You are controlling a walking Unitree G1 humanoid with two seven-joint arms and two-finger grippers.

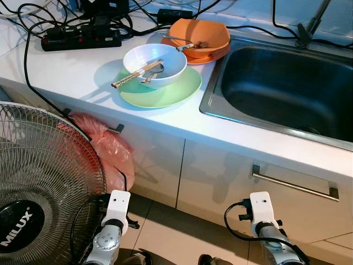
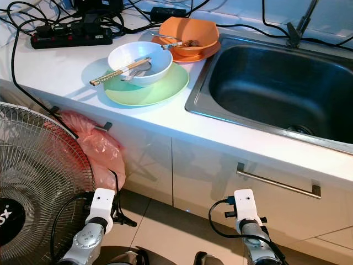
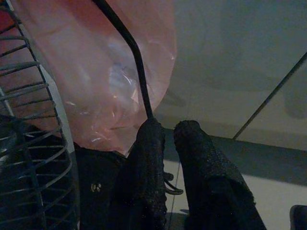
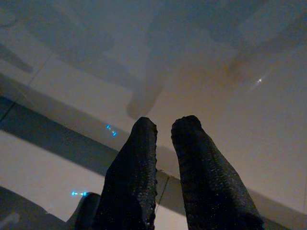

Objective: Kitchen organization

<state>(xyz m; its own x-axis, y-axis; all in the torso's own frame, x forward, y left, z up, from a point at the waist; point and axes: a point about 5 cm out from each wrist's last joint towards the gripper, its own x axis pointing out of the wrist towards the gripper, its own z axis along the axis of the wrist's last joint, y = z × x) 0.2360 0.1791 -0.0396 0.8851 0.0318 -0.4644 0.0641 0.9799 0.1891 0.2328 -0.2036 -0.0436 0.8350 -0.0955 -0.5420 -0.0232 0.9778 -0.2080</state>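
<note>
Currently both arms hang low in front of the cabinet doors, nothing held. Left hand: fingers nearly together, narrow gap, empty, pointing toward the pink plastic bag that hangs from a cabinet handle. Right hand: same narrow set, empty, facing a plain cabinet front.

Dishes sit on the worktop, left of the sink. White bowl rests on the green plate, with chopsticks laid across the rim and sticking out past it, and a spoon inside. Behind it, orange bowl on an orange plate, utensil lying in it.

Risks, as I judge them:
- Chopsticks are loose on the rim; lifting or tilting the white bowl would likely roll them off onto the worktop or floor.
- Bowl stacked on plate: gripping the plate alone could let the bowl slide.
- Power strip and tangled cables lie just behind the dishes; a reaching arm could snag a cord, and splashed water there is a hazard.
- Standing fan is close beside the left arm; raising that arm could catch the grille or the black cable near the bag.
</note>
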